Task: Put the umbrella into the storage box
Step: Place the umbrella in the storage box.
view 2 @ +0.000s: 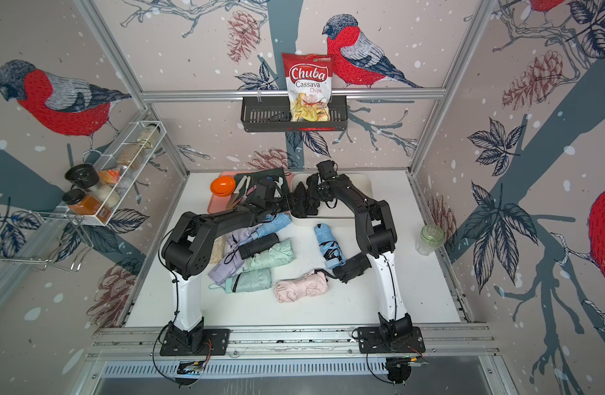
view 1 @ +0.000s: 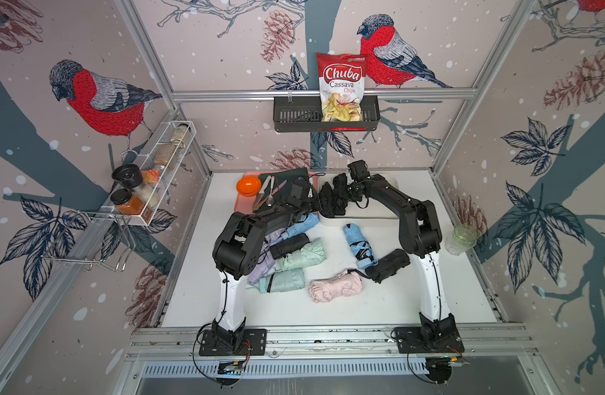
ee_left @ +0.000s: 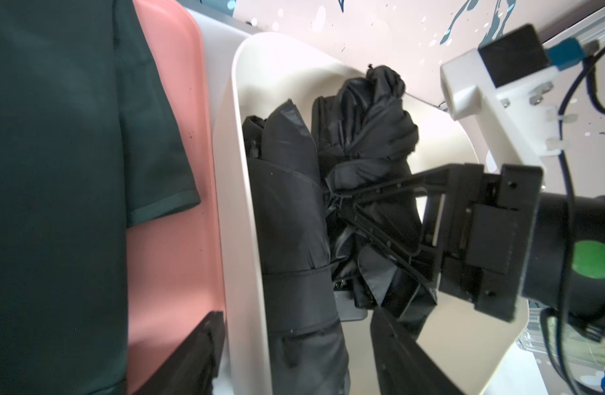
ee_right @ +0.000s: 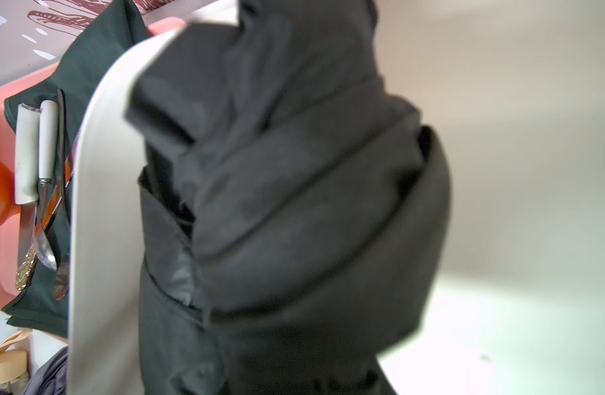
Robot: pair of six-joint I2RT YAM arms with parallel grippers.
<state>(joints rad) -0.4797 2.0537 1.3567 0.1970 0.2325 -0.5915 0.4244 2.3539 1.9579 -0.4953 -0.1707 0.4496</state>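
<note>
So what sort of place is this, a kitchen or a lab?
Likely a robot test booth dressed like a home: two arms bolted to a metal rail, bird wallpaper, a spice rack.

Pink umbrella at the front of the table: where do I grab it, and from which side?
Probably best to grip the pink umbrella across its middle, straight down from above. It lies flat, long axis roughly left to right, so jaws set front-to-back span its narrow width. Avoid its right end, crowded by a black umbrella.
</note>
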